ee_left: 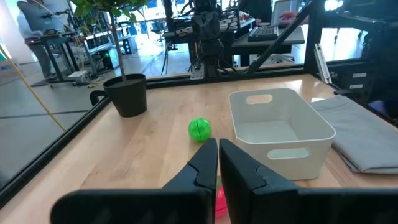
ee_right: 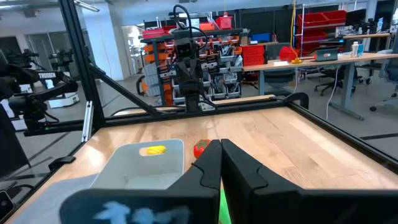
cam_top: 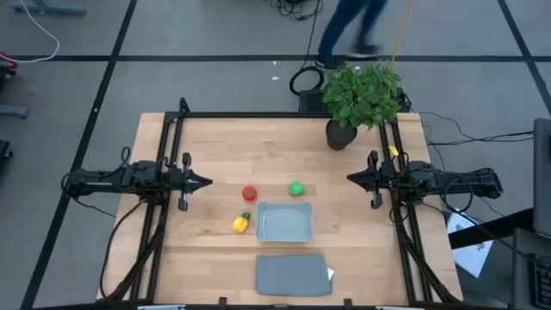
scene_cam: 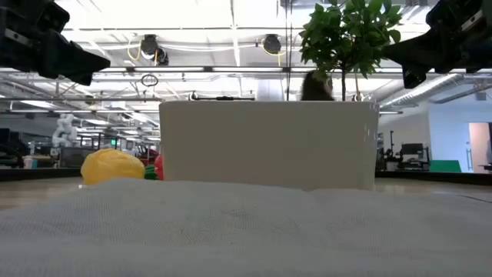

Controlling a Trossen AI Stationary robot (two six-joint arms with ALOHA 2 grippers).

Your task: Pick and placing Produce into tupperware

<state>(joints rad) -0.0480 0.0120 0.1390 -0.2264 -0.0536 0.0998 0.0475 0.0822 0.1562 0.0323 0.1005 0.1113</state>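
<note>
Wood-grain tabletop (cam_top: 215,146) seen from above: the pale blue-grey tupperware (cam_top: 284,221), a shallow rounded-corner tub, sits near the middle toward the front edge, with nothing in it, a flat darker grey folded cloth lying just in front of it. All three produce pieces rest on the bare wood outside the tub: the round red one (cam_top: 250,194) and the round green one (cam_top: 297,188) just behind it, the yellow one with a green tip (cam_top: 242,223) beside its left wall. The left gripper (cam_top: 207,182) hangs by the left edge and the right gripper (cam_top: 350,178) by the right edge, each with its fingers together and holding nothing. A leafy potted plant (cam_top: 362,96) stands at the back right corner. At table height, the tub's smooth white-looking wall fills the centre behind the cloth's coarse textured surface. The left wrist camera shows closed dark fingers (ee_left: 205,163) pointing over the glossy green ball toward the tub's moulded handles. The right wrist camera shows its own fingers (ee_right: 208,165) pressed together.
</note>
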